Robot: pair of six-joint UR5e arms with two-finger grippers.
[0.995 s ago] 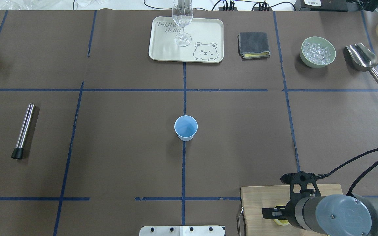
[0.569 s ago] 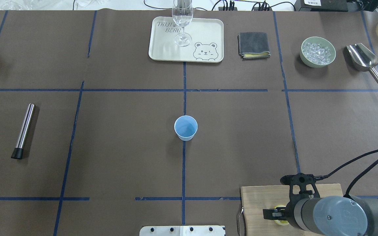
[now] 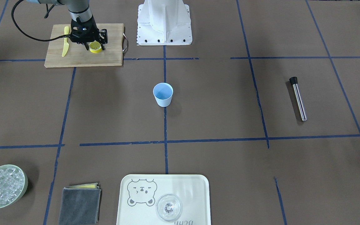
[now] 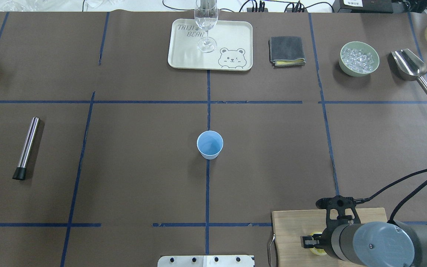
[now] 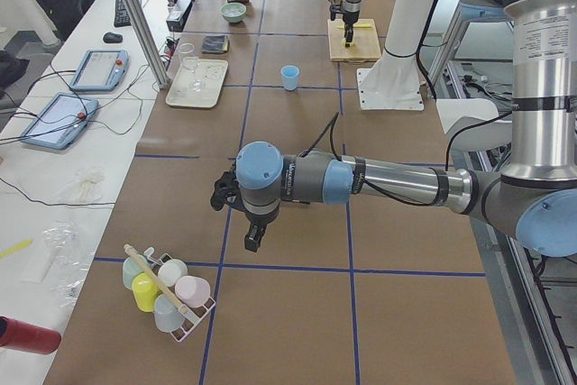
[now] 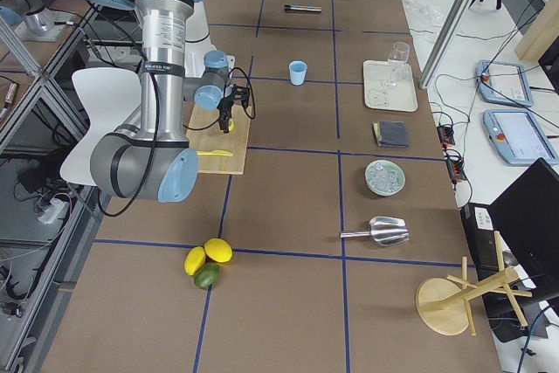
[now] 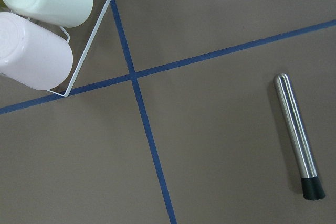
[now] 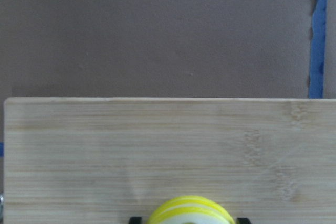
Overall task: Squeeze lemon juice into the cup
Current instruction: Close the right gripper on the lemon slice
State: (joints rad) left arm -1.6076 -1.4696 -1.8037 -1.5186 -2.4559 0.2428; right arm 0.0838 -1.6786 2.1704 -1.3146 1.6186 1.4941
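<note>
The lemon [image 3: 95, 47] is a small stack of yellow-rimmed slices on the wooden cutting board [image 3: 83, 59] at the table's near right corner. My right gripper [image 3: 95, 45] reaches down over it, with a finger against each side of the stack. The right wrist view shows the lemon [image 8: 189, 212] between two black fingertips [image 8: 136, 219]. The light-blue cup [image 4: 209, 144] stands upright at the table's centre, well away from the board. My left gripper [image 5: 250, 237] hovers over the far left end of the table; I cannot tell whether it is open or shut.
A yellow toy knife [image 3: 65, 45] lies on the board beside the lemon. A steel rod [image 4: 27, 147] lies at the left. At the back are a tray [image 4: 235, 40] with a glass [image 4: 206, 22], a grey cloth [image 4: 286, 50], an ice bowl [image 4: 359, 58] and a scoop [image 4: 410, 66].
The right gripper's fingers have drawn in around the lemon stack on the board. The cup and the other things have not moved.
</note>
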